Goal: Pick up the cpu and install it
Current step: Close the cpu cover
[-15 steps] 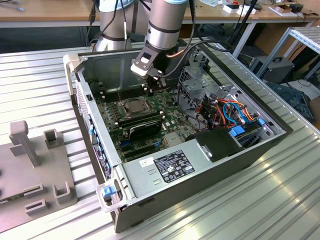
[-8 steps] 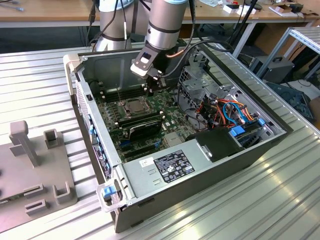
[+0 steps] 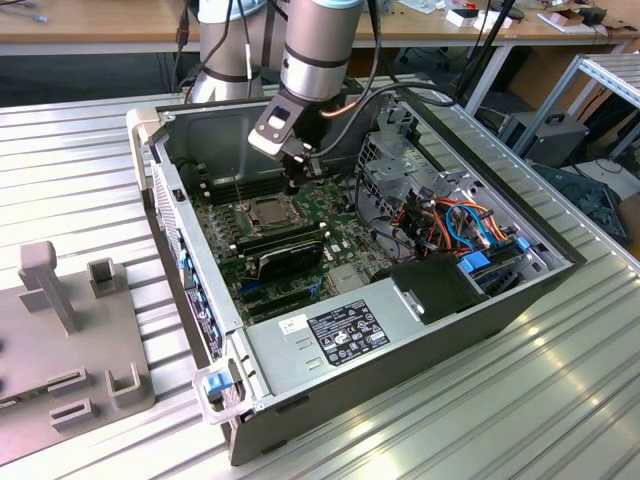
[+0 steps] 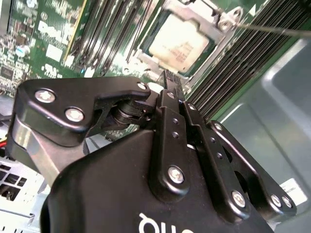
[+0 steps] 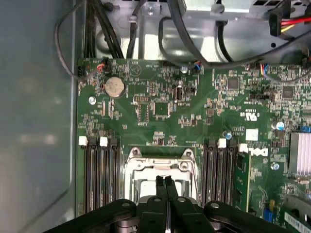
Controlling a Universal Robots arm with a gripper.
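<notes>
Cpu (image 3: pixel 271 210), a small silver-grey square chip, lies flat in the square metal socket frame (image 3: pixel 252 203) on the green motherboard (image 3: pixel 225 245), a little above and left of the middle of the exterior view. The motherboard sits inside an open computer case (image 3: pixel 440 335) that rests on a ribbed metal table (image 3: pixel 560 400). The robot arm (image 3: pixel 318 45) comes down from the top middle of that view, and its black gripper (image 3: pixel 293 184) hangs just above the chip's upper right corner. In both wrist views the gripper's two fingers (image 5: pixel 159 187) are pressed together with nothing between them, their tips over the edge of the chip (image 5: pixel 145 188). Whether the tips touch it cannot be told. Rows of black memory slots (image 5: pixel 99 174) flank the socket. A grey parts holder (image 3: pixel 60 330) lies on the table at the exterior view's left, well apart from the case.
</notes>
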